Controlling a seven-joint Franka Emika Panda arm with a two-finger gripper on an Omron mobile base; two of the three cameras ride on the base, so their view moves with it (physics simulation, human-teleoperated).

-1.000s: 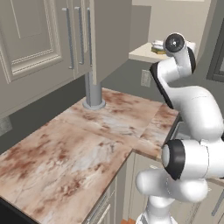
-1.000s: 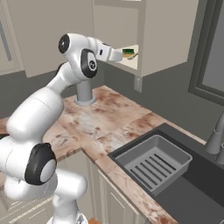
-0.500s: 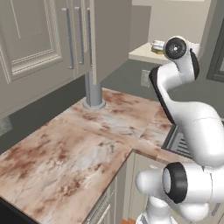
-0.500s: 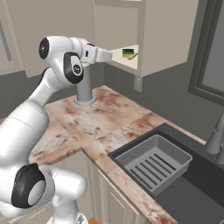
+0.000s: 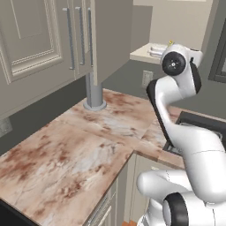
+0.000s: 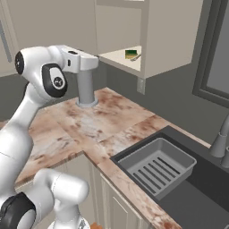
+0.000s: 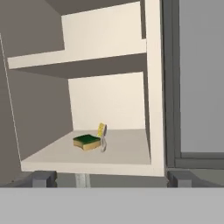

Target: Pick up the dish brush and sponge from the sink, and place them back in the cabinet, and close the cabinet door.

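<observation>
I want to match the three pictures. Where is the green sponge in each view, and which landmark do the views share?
Left base view: I cannot make out the sponge; the arm covers part of the shelf.
Right base view: the sponge lies at upper centre, on the cabinet's bottom shelf.
Hand view: the sponge lies left of centre on that shelf, beside the brush.
Shared landmark: the pale bottom shelf of the open cabinet.

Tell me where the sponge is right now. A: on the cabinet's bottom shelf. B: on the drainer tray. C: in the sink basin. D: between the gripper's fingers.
A: the sponge lies on the bottom shelf of the open cabinet, with the dish brush right beside it; the gripper is open, back from the shelf and holds nothing.
</observation>
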